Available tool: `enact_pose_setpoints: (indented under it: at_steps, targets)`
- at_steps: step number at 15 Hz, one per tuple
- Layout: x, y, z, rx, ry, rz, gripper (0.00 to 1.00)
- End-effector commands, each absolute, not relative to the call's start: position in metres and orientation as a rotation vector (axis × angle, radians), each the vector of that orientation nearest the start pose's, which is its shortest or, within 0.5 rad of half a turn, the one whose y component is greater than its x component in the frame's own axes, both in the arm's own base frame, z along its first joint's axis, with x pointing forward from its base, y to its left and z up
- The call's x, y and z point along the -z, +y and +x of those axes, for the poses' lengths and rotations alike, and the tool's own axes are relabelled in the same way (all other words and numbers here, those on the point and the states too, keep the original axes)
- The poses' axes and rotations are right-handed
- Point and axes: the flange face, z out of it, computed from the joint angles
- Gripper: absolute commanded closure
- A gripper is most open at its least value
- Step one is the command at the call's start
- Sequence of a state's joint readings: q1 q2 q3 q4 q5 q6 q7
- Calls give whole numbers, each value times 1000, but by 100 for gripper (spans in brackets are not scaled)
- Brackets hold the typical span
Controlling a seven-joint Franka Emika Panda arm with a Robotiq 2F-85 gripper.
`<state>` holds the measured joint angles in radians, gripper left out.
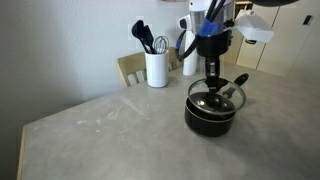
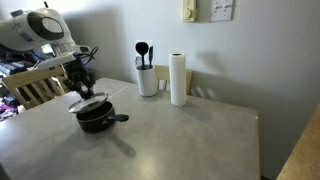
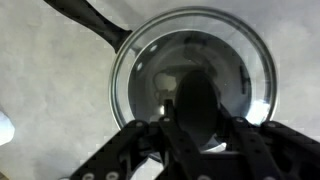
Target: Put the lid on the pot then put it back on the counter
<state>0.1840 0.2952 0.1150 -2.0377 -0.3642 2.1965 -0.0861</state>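
Observation:
The black pot [image 1: 212,118] stands on the grey counter [image 1: 110,130], and its long handle shows in the wrist view [image 3: 95,22]. My gripper [image 1: 212,76] comes straight down over it and is shut on the dark knob [image 3: 197,105] of the clear glass lid [image 1: 216,98]. The lid hangs tilted just above the pot's rim and covers the opening. Both exterior views show the pot [image 2: 96,119], the lid [image 2: 87,102] and the gripper [image 2: 82,86]. In the wrist view the lid's metal rim [image 3: 120,90] rings the dark inside of the pot.
A white utensil holder [image 1: 156,69] [image 2: 147,81] with dark utensils stands behind the pot. A paper towel roll [image 2: 179,80] stands next to it by the wall. A wooden chair [image 2: 30,92] is at the counter's edge.

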Motion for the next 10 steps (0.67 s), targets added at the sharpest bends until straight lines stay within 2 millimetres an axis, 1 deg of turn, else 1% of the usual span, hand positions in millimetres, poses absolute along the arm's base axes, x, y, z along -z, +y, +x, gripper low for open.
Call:
enact_pose_setpoints:
  at_steps: [1,3,6,10]
  targets:
    - [-290,150,546,-168,-970,-3227,86]
    - [-285,144,546,-149,-957,-3217,86]
    - [-270,117,559,-66,-932,-3187,86]
    - [-257,83,572,38,-898,-3140,86]
